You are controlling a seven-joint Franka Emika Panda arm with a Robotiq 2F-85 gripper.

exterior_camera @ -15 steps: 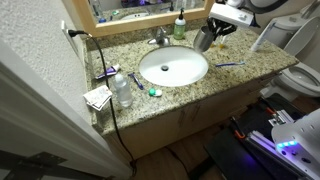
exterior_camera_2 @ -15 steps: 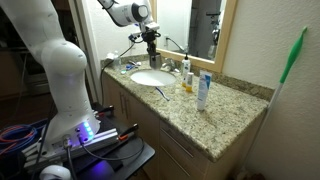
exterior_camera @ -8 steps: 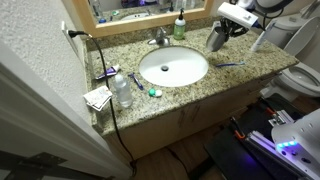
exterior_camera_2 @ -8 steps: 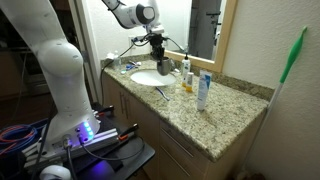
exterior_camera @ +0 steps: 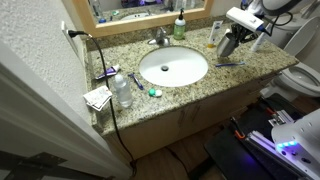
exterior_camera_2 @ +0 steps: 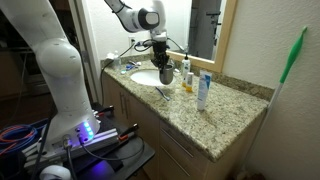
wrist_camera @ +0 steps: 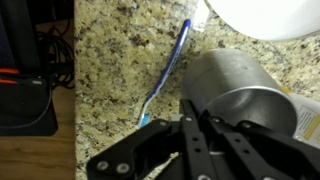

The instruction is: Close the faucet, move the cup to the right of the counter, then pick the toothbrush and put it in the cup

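Where the speckled counter (exterior_camera: pixel 125 62) fills this narrow bathroom beneath the mirror (exterior_camera: pixel 140 8), its white sink (exterior_camera: pixel 172 68) sits mid-slab with the faucet (exterior_camera: pixel 160 38) behind it. Toward the right end, your gripper (wrist_camera: pixel 196 118) has its fingers clamped on the rim of the cup (wrist_camera: pixel 240 90). The wrist view makes clear that the toothbrush (wrist_camera: pixel 165 72) lies flat on the stone just beside the cup, apart from it.
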